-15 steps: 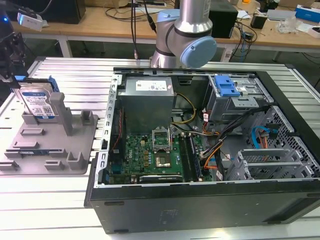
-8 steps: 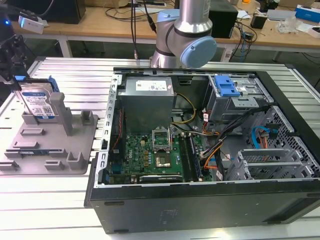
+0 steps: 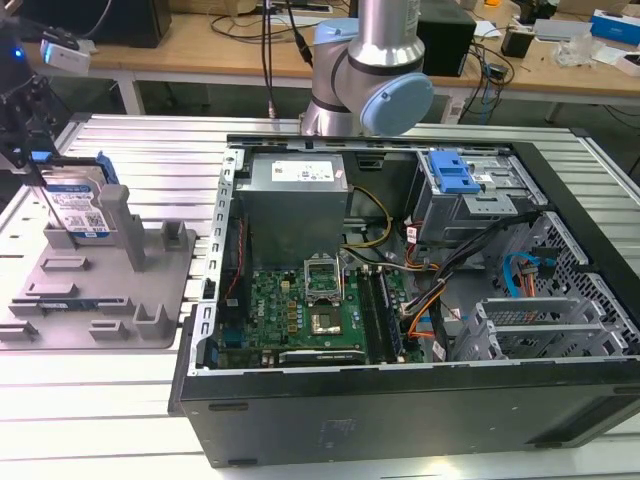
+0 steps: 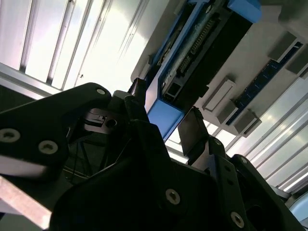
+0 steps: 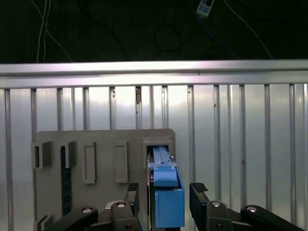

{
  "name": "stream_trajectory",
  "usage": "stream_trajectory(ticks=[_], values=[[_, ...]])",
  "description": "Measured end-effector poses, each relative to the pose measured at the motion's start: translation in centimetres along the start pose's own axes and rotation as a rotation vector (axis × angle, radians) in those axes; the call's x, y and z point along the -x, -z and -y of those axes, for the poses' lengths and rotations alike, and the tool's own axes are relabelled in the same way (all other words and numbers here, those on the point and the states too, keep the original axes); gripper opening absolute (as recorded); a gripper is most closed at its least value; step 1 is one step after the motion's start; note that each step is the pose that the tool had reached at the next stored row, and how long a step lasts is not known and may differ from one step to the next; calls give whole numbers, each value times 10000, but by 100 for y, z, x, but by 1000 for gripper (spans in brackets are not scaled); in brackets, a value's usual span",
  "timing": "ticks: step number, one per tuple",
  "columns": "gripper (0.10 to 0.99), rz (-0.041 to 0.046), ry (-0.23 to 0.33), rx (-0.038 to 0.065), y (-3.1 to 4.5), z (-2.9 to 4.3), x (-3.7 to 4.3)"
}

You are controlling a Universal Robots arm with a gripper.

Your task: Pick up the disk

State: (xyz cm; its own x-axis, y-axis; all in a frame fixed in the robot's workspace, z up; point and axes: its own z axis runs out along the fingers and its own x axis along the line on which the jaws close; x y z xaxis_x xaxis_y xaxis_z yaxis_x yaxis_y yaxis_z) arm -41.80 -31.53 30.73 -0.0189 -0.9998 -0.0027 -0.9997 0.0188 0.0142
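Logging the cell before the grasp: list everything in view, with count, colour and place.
disk: one, silver with blue rails, upright in the tray
tray: one, grey, on the table at the exterior view's left of the case
case: one, black, open, centre to the exterior view's right
motherboard: one, green, inside the case
power supply: one, grey, inside the case
drive cage: one, grey with blue latch, inside the case
table: one, slatted silver, under tray and case
arm: one, silver and light blue, behind the case
gripper: one, black, open, straddling the disk
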Motion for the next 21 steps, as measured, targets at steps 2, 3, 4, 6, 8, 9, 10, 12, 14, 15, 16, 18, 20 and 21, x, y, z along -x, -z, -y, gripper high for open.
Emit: stream_trajectory(ticks=[2,3,4,6,8,9,10,12,14,15,16,18,20,21], values=[[541,0,1,0,-17,0,0],[541,-1,1,0,-22,0,0],[541,-1,1,1,-28,0,0],[541,0,2,1,-43,1,0],[541,-1,2,1,-56,1,0],[541,-1,2,2,-61,1,0],[541,-2,2,3,-64,0,-1],[525,-1,0,1,-69,-1,-2],[525,-1,1,2,-70,-1,-3],[392,-1,1,1,-72,-1,-4],[392,-1,1,1,-72,0,-5],[392,0,2,-1,-74,0,-7],[392,-1,2,-1,-75,0,-9],[365,0,2,1,-76,0,-12]])
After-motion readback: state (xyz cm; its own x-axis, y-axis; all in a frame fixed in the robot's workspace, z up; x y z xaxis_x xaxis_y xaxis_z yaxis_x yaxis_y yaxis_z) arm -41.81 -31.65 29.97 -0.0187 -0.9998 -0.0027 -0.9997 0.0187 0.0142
